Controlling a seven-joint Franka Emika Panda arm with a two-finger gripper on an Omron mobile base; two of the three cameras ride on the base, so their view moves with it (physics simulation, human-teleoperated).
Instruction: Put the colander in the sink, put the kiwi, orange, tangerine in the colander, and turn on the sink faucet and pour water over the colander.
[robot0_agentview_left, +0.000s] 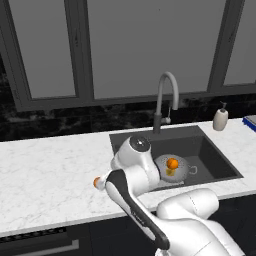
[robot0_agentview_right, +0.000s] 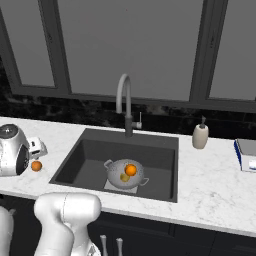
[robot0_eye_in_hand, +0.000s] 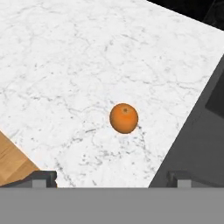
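Observation:
The silver colander (robot0_agentview_right: 115, 181) (robot0_agentview_left: 181, 174) stands on the floor of the dark sink (robot0_agentview_right: 85, 157) (robot0_agentview_left: 215, 160). Inside it lie the yellowish-green kiwi (robot0_agentview_right: 124, 177) (robot0_agentview_left: 170, 172) and one bright orange fruit (robot0_agentview_right: 131, 170) (robot0_agentview_left: 172, 163). A second orange fruit (robot0_eye_in_hand: 124, 118) (robot0_agentview_right: 36, 166) (robot0_agentview_left: 96, 182) rests on the marble counter left of the sink. I cannot tell which of the two is the orange and which the tangerine. My gripper (robot0_eye_in_hand: 111, 179) hangs open above the counter fruit and apart from it. The sink faucet (robot0_agentview_right: 127, 102) (robot0_agentview_left: 167, 92) arches over the basin, and no water shows.
A beige soap pump bottle (robot0_agentview_right: 200, 136) (robot0_agentview_left: 220, 119) stands right of the faucet. A blue-and-grey flat object (robot0_agentview_right: 246, 152) sits at the far right of the counter. A wooden surface (robot0_eye_in_hand: 11, 162) shows at the lower left of the hand view. Dark window panels rise behind the counter.

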